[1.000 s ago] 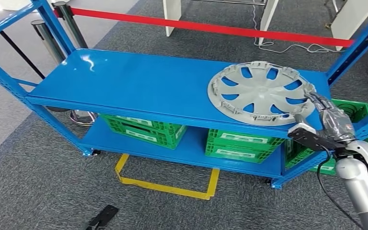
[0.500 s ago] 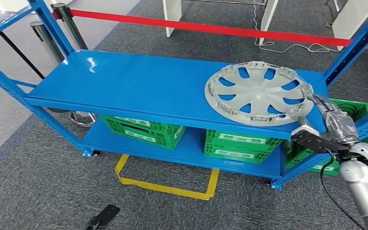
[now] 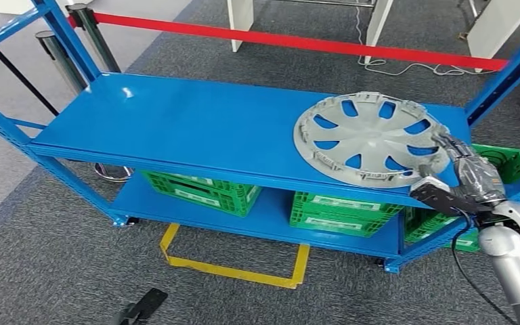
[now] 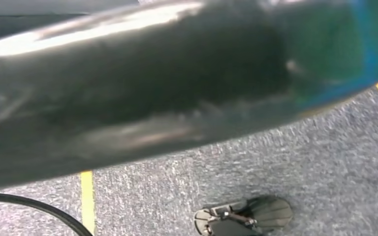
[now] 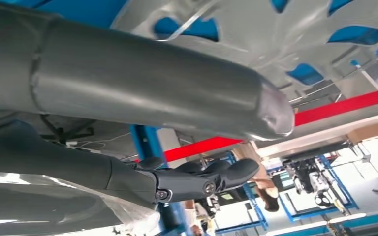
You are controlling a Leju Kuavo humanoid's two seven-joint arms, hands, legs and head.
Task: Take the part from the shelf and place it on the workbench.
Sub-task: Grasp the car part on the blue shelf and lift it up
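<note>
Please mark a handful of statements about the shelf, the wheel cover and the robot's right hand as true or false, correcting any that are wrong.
1. The grey wheel cover lies on the top level of the blue shelf. True.
2. The right hand is at the edge of the wheel cover nearest the robot. True.
3. The green crates stand on the top level beside the wheel cover. False: they sit on the lower level.
4. The wheel cover lies at the left end of the shelf. False: it is at the right end.
5. A red barrier tape runs behind the shelf. True.
</note>
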